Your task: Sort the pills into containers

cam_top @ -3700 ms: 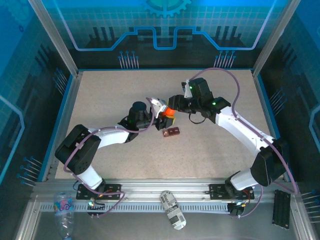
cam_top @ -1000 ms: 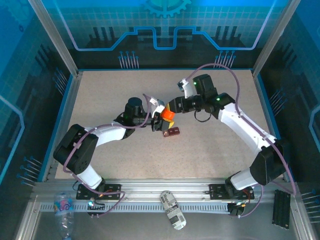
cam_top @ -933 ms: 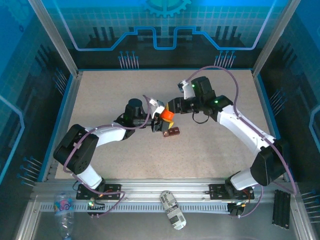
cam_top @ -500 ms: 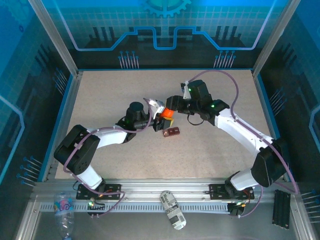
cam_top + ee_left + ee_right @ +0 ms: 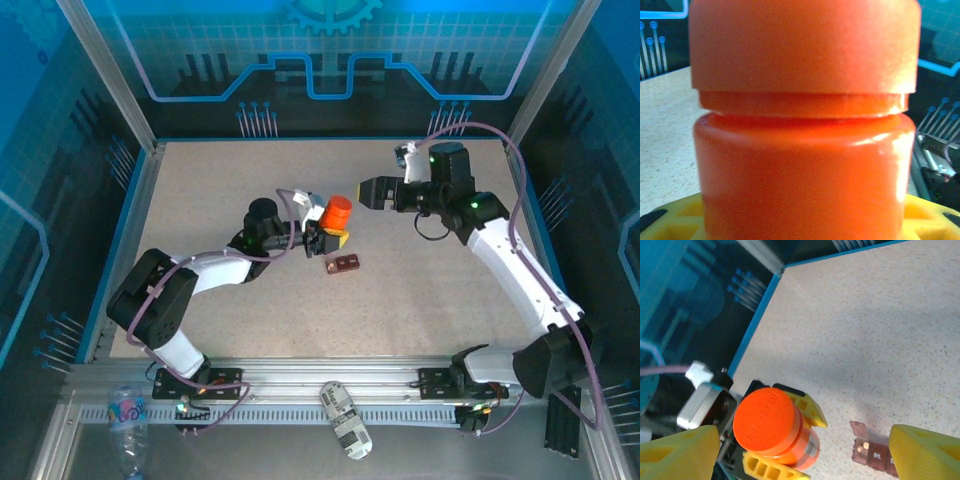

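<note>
Nearest us, we see the containers [image 5: 343,264] lying flat on the table [image 5: 200,200], touching neither gripper, with small pale pills [image 5: 865,445] in one well. Just beyond, our left gripper [image 5: 328,230] is clamped on the capped orange bottle [image 5: 337,211]. Farther back and to the right, our right gripper [image 5: 368,191] hangs apart from the bottle, its yellow fingers [image 5: 925,450] spread wide.

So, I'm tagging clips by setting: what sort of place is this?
Probably a lab robot cell: a speckled tabletop fenced by aluminium posts and blue circuit-print panels, with two arms bolted at its near edge.
</note>
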Controlling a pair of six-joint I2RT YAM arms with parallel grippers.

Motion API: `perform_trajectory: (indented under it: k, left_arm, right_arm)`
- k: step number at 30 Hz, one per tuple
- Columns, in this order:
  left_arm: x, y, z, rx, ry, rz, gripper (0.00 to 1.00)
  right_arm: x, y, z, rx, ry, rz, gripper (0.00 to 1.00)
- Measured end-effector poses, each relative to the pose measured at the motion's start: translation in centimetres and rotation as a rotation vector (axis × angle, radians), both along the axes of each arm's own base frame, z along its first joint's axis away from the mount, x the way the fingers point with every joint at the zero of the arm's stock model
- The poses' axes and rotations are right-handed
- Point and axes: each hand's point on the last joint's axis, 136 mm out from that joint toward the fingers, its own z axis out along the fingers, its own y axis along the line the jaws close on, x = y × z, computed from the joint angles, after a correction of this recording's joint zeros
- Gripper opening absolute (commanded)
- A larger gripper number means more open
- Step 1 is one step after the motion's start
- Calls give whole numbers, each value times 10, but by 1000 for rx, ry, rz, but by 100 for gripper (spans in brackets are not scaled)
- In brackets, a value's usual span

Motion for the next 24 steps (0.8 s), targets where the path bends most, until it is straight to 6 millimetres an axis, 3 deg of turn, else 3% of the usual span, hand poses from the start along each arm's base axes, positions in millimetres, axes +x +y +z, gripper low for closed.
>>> perform_trajectory:
  k: [7, 14, 24]
  left_arm:
    - [-14, -8, 17, -28, 10, -125, 0]
    - [-21, -10, 15, -22, 40, -172, 0]
    - [-22, -11, 12, -15, 59, -181, 0]
  right_arm:
    - [-11, 19, 7, -88, -49, 216, 88]
    - [-21, 33, -9, -142, -20, 321, 87]
    - [-27, 43, -24, -165, 19, 372, 72]
